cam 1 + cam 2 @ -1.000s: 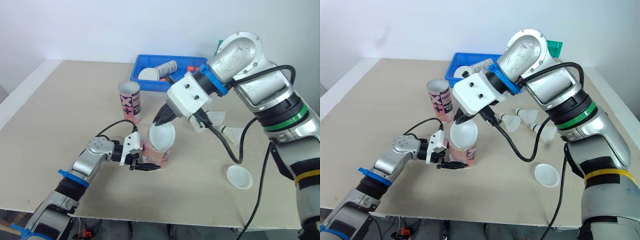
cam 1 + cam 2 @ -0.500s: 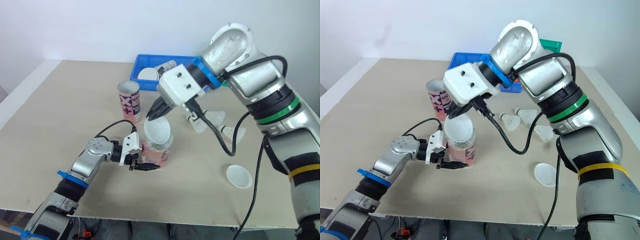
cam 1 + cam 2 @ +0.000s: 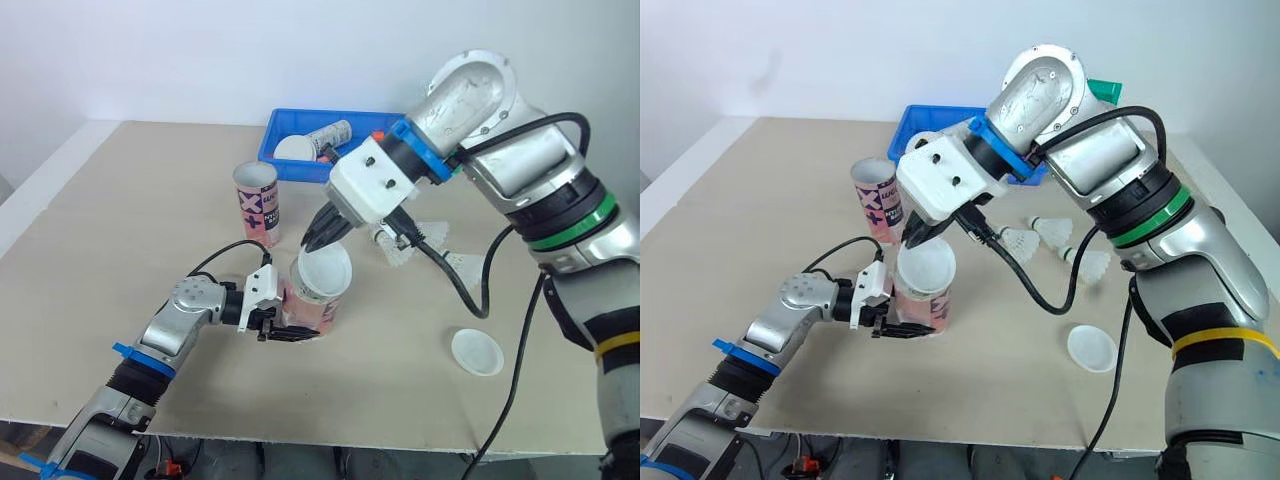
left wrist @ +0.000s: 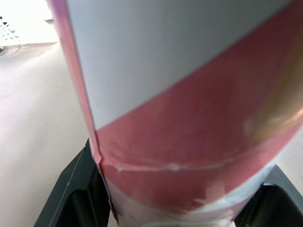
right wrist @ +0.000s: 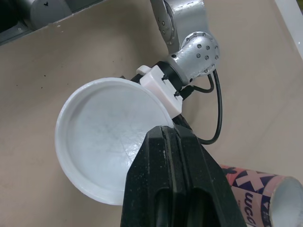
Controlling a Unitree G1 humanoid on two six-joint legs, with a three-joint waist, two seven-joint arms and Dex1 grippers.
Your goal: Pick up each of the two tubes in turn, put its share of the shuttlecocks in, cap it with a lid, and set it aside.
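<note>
Our left gripper (image 3: 291, 331) is clamped round the bottom of the pink tube (image 3: 312, 305), which stands on the table (image 3: 120, 230). We think this tube is light, thin card. It may dent if we squeeze hard, and it may tip if we push on its top. So holding it low down and gently seems best.

Just above it, the white lid (image 3: 325, 272) sits tilted over the tube's mouth. We cannot tell if it touches the rim yet. The lid looks like thin, bendy plastic, so the edge is the place to hold it. Our right gripper (image 3: 318, 238) pinches it right there, fingers closed tight on the rim.

Now we count. Two tubes stand on the table: the open tube (image 3: 258, 205) farther back and the pink one we hold. A third one (image 3: 333, 135) lies in the blue bin (image 3: 290, 172). We see two lids for sure: the pinched one and a spare lid (image 3: 477, 352) lying flat on the right. A white round thing (image 3: 293, 148) in the bin may be a third. Three shuttlecocks (image 3: 398, 247) lie close together on the table, soft and easy to crush.
</note>
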